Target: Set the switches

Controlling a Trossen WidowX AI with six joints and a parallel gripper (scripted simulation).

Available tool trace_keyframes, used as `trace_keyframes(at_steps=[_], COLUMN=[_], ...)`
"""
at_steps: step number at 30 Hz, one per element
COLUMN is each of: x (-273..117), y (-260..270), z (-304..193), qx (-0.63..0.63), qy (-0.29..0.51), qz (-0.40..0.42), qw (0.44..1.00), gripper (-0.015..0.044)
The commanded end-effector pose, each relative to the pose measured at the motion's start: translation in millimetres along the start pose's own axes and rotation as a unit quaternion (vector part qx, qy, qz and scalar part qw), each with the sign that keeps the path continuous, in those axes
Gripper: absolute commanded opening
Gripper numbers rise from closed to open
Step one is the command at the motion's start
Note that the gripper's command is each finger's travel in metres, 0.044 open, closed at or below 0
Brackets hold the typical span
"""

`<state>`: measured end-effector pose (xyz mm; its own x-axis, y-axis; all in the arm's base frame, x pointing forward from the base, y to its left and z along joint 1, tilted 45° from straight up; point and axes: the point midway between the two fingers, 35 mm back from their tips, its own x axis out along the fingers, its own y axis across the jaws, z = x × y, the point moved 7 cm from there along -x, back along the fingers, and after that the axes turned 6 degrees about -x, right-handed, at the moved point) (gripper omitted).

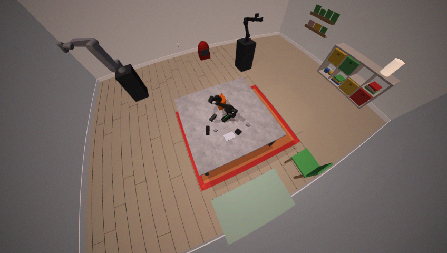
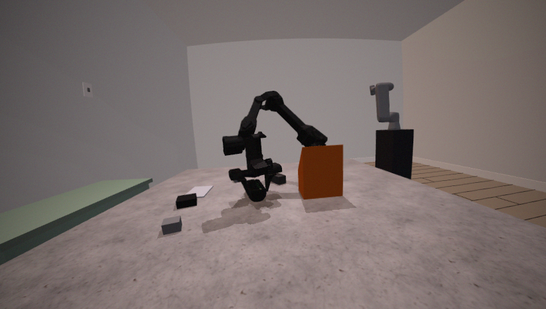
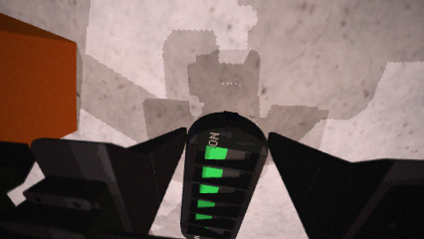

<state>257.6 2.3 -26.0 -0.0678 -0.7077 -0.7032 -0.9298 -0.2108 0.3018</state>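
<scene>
The controller unit (image 1: pixel 226 117) (image 2: pixel 255 190) (image 3: pixel 223 184) is gripped across its sides between the two fingers of the hand (image 1: pixel 230 116) (image 2: pixel 257 184) (image 3: pixel 227 134), which are set fairly wide around it. Its switch face, with green rocker ends and the word ON, is turned toward the wrist camera; the label is hidden. Whether the table (image 1: pixel 200 153) (image 2: pixel 291 248) (image 3: pixel 299 45) is touched by the unit cannot be told. Beside the arm, an orange block (image 1: pixel 221 101) (image 2: pixel 321 172) (image 3: pixel 40 85) is seen. Farther out, a white sheet (image 1: pixel 229 136) (image 2: pixel 201 190) is laid near a black block (image 1: pixel 237 131) (image 2: pixel 186 201).
</scene>
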Motion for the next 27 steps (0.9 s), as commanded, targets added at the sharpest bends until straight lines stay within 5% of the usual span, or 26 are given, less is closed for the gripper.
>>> trace_keyframes(at_steps=[1, 27], x=[-2, -3], y=[-9, -23], z=[2, 8], qx=[0.004, 0.005], qy=[-0.002, -0.002], qz=[-0.009, -0.009], qw=[1.0, 1.0], gripper=[0.0, 0.0])
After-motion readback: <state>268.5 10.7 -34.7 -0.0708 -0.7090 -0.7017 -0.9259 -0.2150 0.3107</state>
